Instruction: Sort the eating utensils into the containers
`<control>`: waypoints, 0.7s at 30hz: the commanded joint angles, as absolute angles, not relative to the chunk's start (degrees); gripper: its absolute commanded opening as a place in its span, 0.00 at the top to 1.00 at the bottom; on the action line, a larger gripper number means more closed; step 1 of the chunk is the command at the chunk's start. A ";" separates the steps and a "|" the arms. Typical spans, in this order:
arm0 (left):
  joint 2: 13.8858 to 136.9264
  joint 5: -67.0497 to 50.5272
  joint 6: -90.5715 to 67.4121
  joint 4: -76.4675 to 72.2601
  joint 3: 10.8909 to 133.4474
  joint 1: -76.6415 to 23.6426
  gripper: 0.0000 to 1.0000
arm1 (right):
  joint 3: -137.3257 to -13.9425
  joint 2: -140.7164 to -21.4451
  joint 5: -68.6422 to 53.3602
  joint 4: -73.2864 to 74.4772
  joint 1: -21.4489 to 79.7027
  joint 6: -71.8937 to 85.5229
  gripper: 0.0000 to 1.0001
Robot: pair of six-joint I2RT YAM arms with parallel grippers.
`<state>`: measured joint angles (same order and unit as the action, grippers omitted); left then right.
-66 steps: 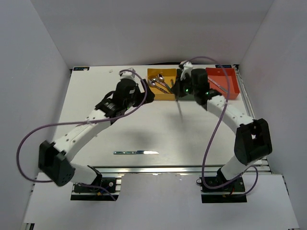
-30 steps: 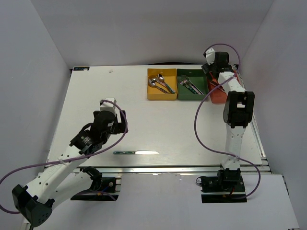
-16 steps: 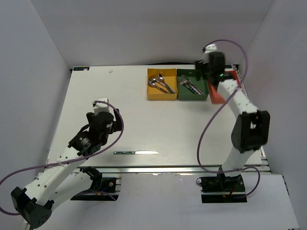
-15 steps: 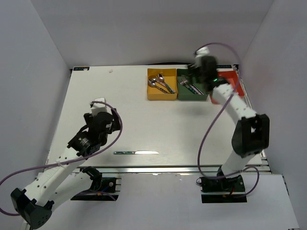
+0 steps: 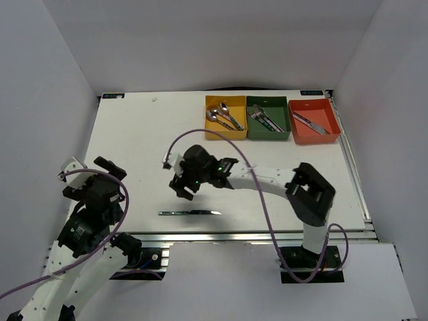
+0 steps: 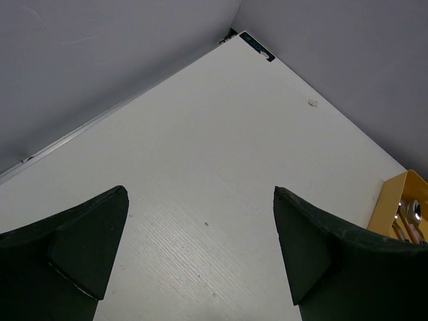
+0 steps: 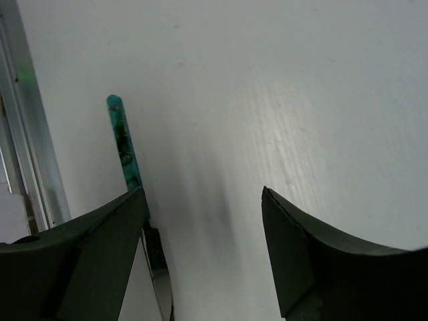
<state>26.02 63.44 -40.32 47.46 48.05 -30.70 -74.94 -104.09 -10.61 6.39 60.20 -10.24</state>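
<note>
Teal-handled slim flat knife (image 7: 124, 144) lies on matte white table (image 5: 134, 134) beside the spread-open right gripper (image 5: 182, 189); left gripper (image 6: 200, 227) likewise spread, empty

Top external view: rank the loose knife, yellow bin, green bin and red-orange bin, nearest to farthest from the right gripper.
1. The knife, on the table just nearside of the right gripper.
2. The yellow bin, far edge, leftmost of three.
3. The green bin, middle.
4. The red-orange bin, rightmost.

No legible text. Small dark label (image 6: 257, 47) at far left corner of surface (image 6: 221, 167), lettering too tiny to read.
</note>
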 commanded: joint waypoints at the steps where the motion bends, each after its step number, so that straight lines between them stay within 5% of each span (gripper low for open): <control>1: 27.24 60.82 -38.06 45.52 46.84 -30.50 0.02 | -80.41 -110.01 -12.31 13.25 63.98 -14.76 0.27; 14: 31.38 57.48 -35.51 43.51 46.67 -30.50 0.02 | -85.35 -121.55 -7.22 16.09 70.31 -15.82 0.40; 21: 30.50 55.99 -34.63 42.45 46.32 -30.50 0.02 | -82.18 -124.19 -9.49 16.60 70.49 -18.19 0.79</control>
